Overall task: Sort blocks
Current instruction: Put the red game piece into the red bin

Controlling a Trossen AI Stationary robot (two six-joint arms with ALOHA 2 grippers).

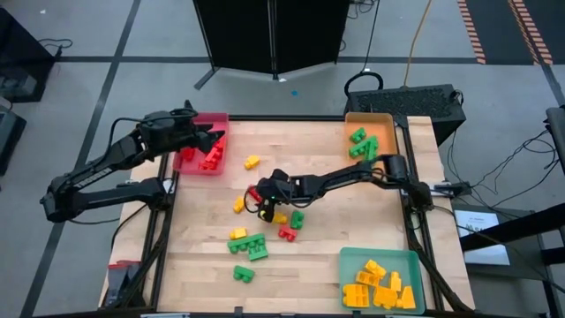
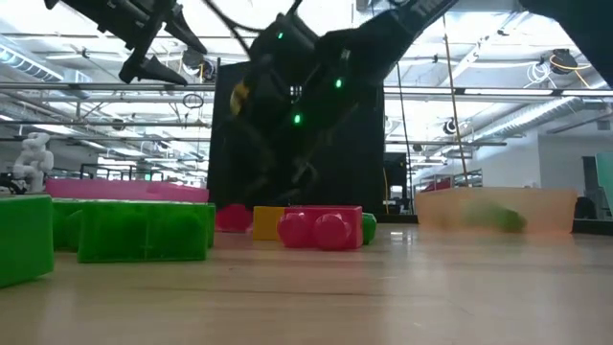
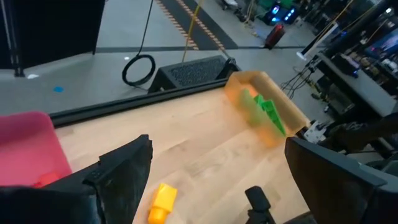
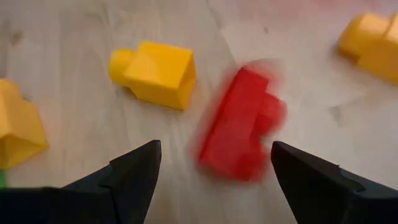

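Right pincer low over mid-bench, fingers apart, a red block lying loose on the wood between them, a yellow block just beside. Left pincer spread wide above red tray, clamped on nothing. Red blocks in that tray, green ones in orange tray, yellow ones in teal tray; other blocks scattered mid-bench.

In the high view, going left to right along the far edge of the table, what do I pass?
Left end effector, open over the red tray → single yellow block on bare wood → orange tray holding green blocks.
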